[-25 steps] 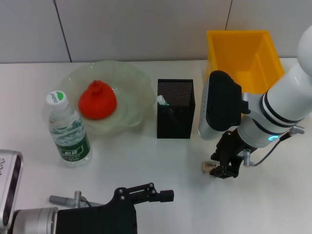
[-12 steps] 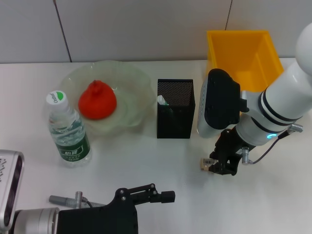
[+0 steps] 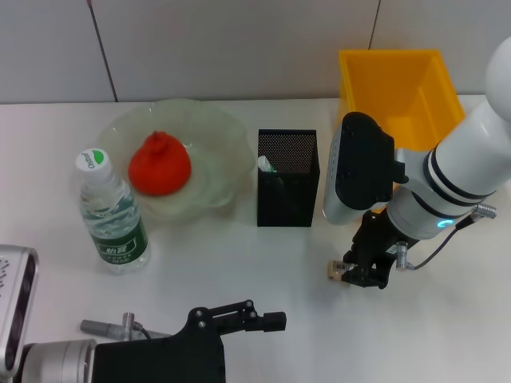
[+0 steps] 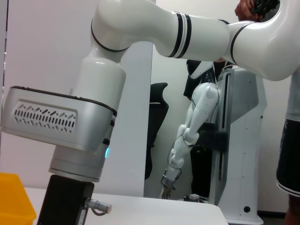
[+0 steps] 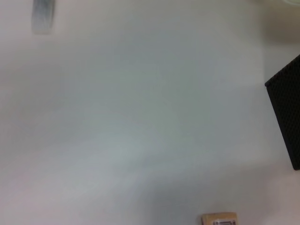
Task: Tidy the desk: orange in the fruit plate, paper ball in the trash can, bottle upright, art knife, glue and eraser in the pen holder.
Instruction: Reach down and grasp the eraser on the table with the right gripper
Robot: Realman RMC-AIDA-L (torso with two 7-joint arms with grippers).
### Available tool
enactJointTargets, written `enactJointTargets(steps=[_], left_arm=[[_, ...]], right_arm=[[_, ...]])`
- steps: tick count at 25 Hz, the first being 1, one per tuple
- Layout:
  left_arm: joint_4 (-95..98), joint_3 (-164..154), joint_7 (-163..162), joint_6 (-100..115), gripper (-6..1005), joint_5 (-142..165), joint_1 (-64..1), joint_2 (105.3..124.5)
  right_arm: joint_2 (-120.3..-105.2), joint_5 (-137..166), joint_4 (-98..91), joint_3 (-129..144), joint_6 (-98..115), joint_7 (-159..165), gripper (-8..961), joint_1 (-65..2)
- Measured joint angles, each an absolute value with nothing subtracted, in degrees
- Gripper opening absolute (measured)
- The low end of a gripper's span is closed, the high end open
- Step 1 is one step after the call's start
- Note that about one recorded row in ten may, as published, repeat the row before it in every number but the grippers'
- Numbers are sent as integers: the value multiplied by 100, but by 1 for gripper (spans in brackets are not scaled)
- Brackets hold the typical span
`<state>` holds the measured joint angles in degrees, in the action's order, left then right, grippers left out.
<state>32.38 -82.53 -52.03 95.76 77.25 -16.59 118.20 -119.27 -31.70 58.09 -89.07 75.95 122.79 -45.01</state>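
Observation:
My right gripper [image 3: 358,274] hangs low over the table in front of the yellow trash can [image 3: 397,92], closing on a small tan eraser [image 3: 336,270], which also shows in the right wrist view as the eraser [image 5: 219,219]. The orange [image 3: 159,165] lies in the glass fruit plate [image 3: 217,137]. A bottle [image 3: 111,214] stands upright at the left. The black mesh pen holder [image 3: 287,178] holds something green and white [image 3: 267,165]. Paper ball, art knife and glue are not visible. My left gripper [image 3: 257,320] is parked at the front edge.
The pen holder stands just left of my right arm, its corner showing as the pen holder [image 5: 287,116] in the right wrist view. White table [image 3: 239,263] stretches between the bottle and my right gripper. A wall runs along the back.
My right gripper has closed a little further, and the eraser is in about the same place. The left arm has not moved.

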Motion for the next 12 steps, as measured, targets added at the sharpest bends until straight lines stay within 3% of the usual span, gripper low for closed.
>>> enactJointTargets(steps=[9,12], left_arm=[[3250,-8223,-5203,9594,775,7725,-1662,11813],[3251,-8221,-5203,9595,775,7725,-1661,11812]], right_arm=[[-11921,-3188,6375,-8994,8027,12437,204,-4396],[-11919,-3209,6652,-9201,8290,12512,110,-4385]])
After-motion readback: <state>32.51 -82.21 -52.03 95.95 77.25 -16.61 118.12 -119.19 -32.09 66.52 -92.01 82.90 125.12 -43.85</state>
